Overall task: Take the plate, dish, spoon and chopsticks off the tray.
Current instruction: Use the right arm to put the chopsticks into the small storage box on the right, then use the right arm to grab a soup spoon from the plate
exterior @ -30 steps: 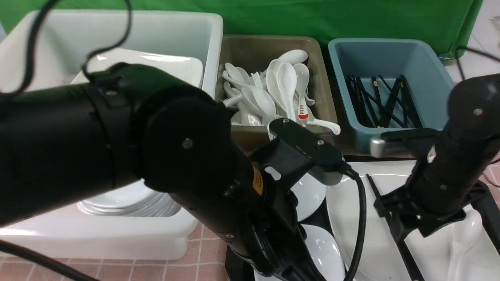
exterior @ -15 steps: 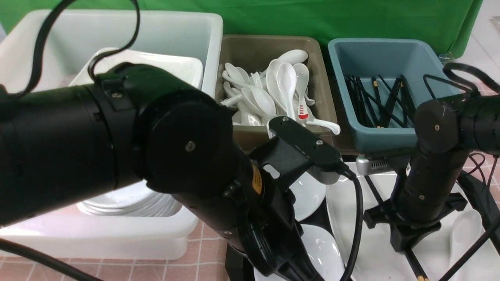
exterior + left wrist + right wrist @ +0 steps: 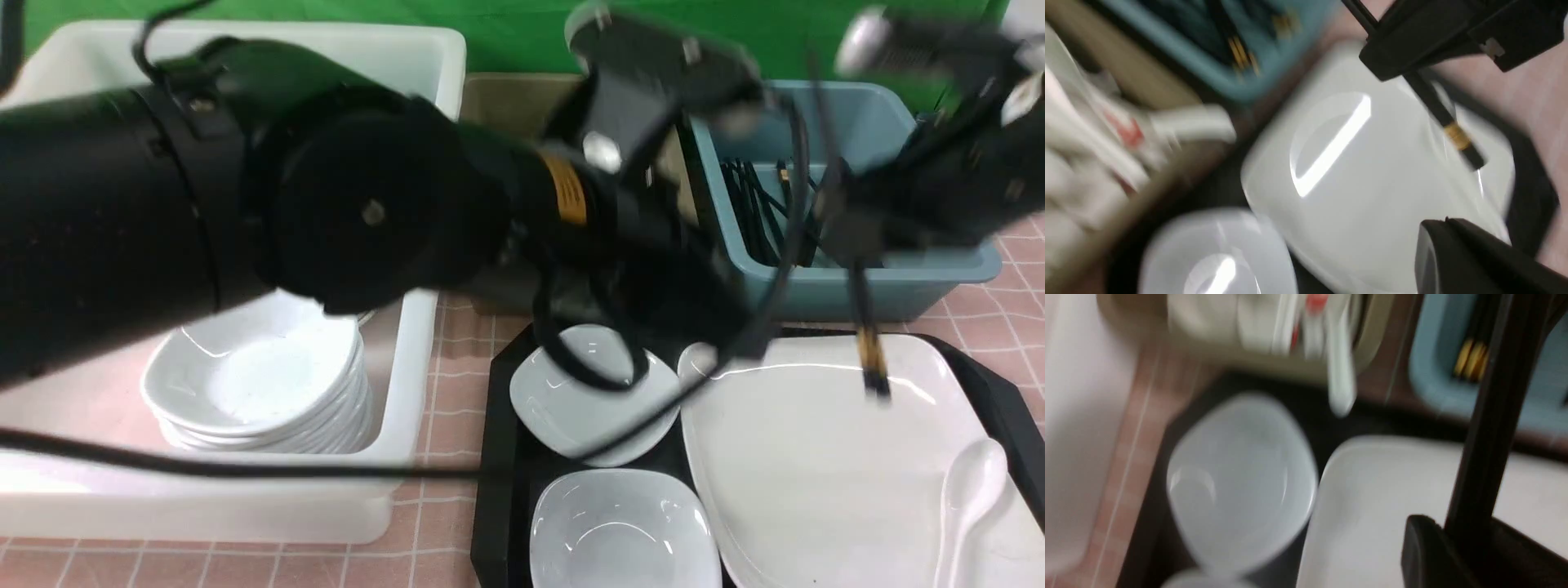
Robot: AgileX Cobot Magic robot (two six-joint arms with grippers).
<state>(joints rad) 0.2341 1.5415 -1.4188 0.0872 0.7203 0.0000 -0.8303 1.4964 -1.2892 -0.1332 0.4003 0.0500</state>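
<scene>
My right gripper [image 3: 851, 237] is shut on the black chopsticks [image 3: 869, 347] and holds them in the air; they hang, gold-banded end down, above the far edge of the large white plate [image 3: 816, 465], in front of the blue bin. The wrist view shows the chopsticks [image 3: 1494, 416] rising from between the jaws. The white spoon [image 3: 971, 498] lies on the plate's right side. Two small white dishes [image 3: 592, 400] [image 3: 620, 531] sit on the black tray [image 3: 498, 457] left of the plate. My left gripper [image 3: 1447, 223] hovers shut and empty over the plate [image 3: 1355, 192].
A white bin [image 3: 392, 457] on the left holds a stack of dishes [image 3: 253, 392]. Behind the tray are an olive bin [image 3: 498, 98] of spoons, mostly hidden by my left arm, and a blue bin [image 3: 898, 282] of chopsticks. Both arms are blurred.
My right gripper has shut on the chopsticks and lifted them off the plate, up and back toward the blue bin. My left arm has risen away from the small dishes.
</scene>
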